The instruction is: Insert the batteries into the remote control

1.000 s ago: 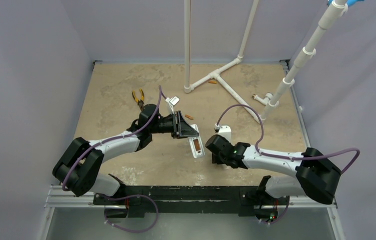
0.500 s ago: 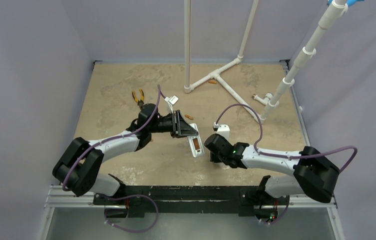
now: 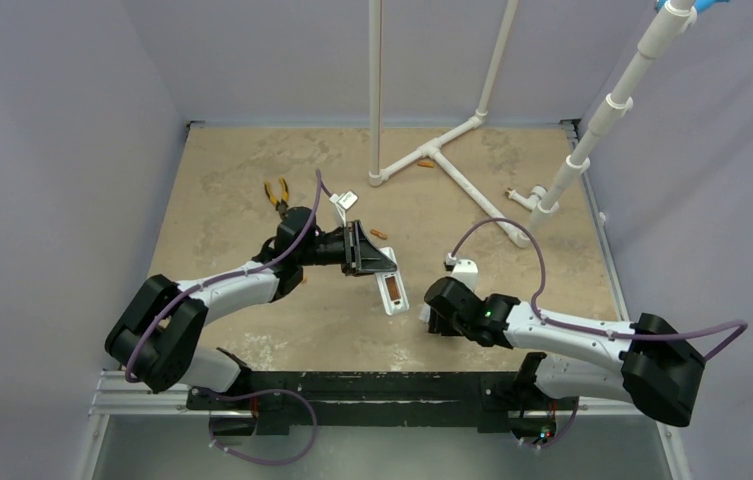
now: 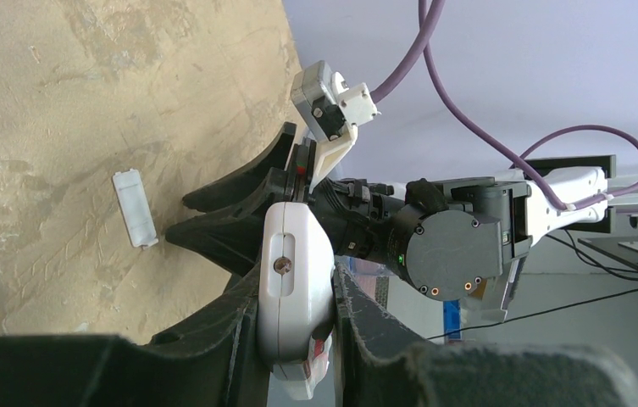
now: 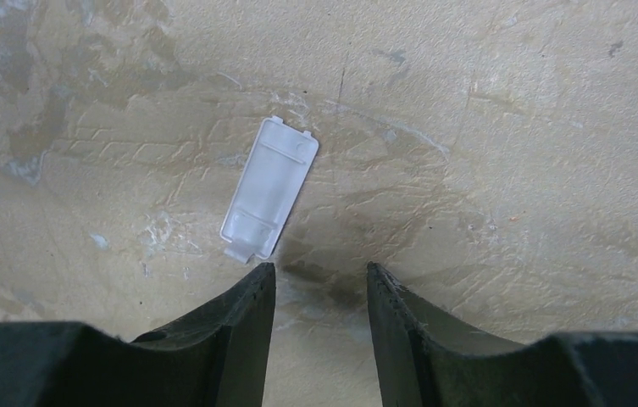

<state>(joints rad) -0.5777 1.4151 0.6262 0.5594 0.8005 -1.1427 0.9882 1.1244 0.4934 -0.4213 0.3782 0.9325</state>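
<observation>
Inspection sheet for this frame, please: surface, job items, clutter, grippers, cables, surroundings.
Surface: table tan, blotchy, scuffed.
Job's things: remote held in left gripper, two batteries in its recess; two loose batteries farther back.
Clutter: pliers; cover lying flat.
Grippers: left gripper shut on remote; right gripper open, empty, above table near cover.
Cables: purple cables looped above both arms.
Surroundings: white pipe frame; plain walls.

- No text, brand or number can be read in any view.
- The remote (image 4: 294,292) bears a small red mark (image 4: 319,346) deep between the left gripper (image 4: 296,280) fingers. It is perhaps print, but too blurred to read.
</observation>
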